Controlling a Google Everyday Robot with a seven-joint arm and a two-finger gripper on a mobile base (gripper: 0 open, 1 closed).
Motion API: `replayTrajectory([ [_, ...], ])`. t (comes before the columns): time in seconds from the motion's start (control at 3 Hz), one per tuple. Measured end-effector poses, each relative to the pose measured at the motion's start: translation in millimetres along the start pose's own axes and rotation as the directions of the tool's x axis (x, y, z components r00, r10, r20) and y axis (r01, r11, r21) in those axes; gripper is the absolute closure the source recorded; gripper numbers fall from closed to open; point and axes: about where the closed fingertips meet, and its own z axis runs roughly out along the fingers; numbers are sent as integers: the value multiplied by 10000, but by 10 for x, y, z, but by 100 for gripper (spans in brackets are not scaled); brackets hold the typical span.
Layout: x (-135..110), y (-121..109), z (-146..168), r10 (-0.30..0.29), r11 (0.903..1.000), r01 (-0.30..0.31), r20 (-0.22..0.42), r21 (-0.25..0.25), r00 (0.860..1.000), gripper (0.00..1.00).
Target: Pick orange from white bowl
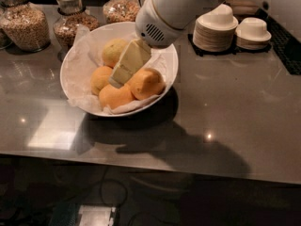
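Note:
The white bowl (75,62) stands on the grey counter at the left centre, lined with crinkled white paper. The orange (147,83), the largest and deep orange, lies at the bowl's right side. Two smaller oranges (114,96) lie at the front and left, and a paler yellow-green fruit (114,51) lies at the back. My gripper (117,79) reaches down from the upper right over the middle of the bowl. Its cream tip hovers above the fruit, just left of the orange and not touching it. Whatever lies under the gripper is hidden.
Three glass jars (26,25) of grains and nuts stand behind the bowl at the back left. Two stacks of plates topped with upturned small bowls (215,29) stand at the back right. The counter's front edge (150,166) runs below the bowl.

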Motion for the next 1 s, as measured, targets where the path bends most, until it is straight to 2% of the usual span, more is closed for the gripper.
replayTrajectory([
  [0.33,110,69,147,1352,9906,-1341,-466,268,9897,0],
  [0.67,110,69,147,1357,9905,-1346,-465,267,9897,0],
  [1.0,209,77,240,2108,9775,-2108,-234,14,9772,0],
])
